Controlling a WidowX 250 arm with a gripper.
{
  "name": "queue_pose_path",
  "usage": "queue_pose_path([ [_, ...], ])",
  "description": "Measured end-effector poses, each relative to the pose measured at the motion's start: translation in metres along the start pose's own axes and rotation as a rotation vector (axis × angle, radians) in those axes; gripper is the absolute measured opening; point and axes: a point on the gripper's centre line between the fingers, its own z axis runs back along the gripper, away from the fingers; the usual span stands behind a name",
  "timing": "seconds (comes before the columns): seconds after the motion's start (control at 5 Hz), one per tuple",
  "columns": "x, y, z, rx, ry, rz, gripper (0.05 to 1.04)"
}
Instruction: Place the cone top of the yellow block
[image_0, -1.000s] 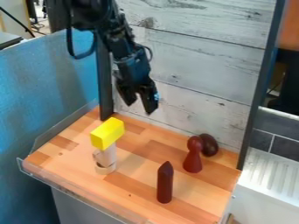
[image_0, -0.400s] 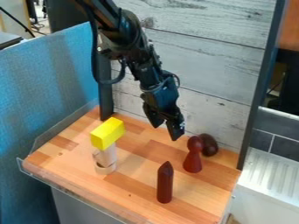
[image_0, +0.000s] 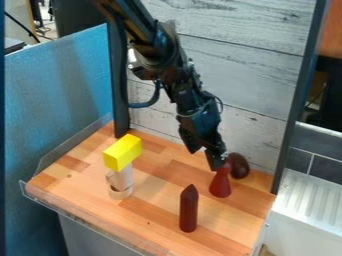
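Blue panel (image_0: 57, 120), left of the counter.
Wooden counter (image_0: 153, 205), clear lip (image_0: 67, 216) along its front and left edges.
Yellow block (image_0: 123, 152), one: lying across the top of a pale wooden stack (image_0: 121, 181), overhanging it, toward the counter's left edge.
Black post (image_0: 119, 117), upright at the back left corner.
Dark red pointed piece (image_0: 189, 209), one: upright, toward the front edge, right of the middle.
Gripper (image_0: 204, 161), black, pointing down above the back part of the counter: jaws parted partway, nothing held between them. One finger overlaps the cone's top in the view; contact cannot be told.
Red cone (image_0: 220, 185), one: upright on its flared base, near the back right corner, top hidden by the gripper.
Dark egg-shaped piece (image_0: 239, 166), one: just behind the cone, by the back edge.
White ribbed surface (image_0: 304, 205), beyond the right edge.
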Motion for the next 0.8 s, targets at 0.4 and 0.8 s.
queue_pose_path([
  [0.4, 0.015, -0.015, -0.005, 0.028, -0.023, -0.027, 1.001],
  [0.8, 0.024, -0.013, -0.007, 0.096, -0.047, -0.04, 1.001],
])
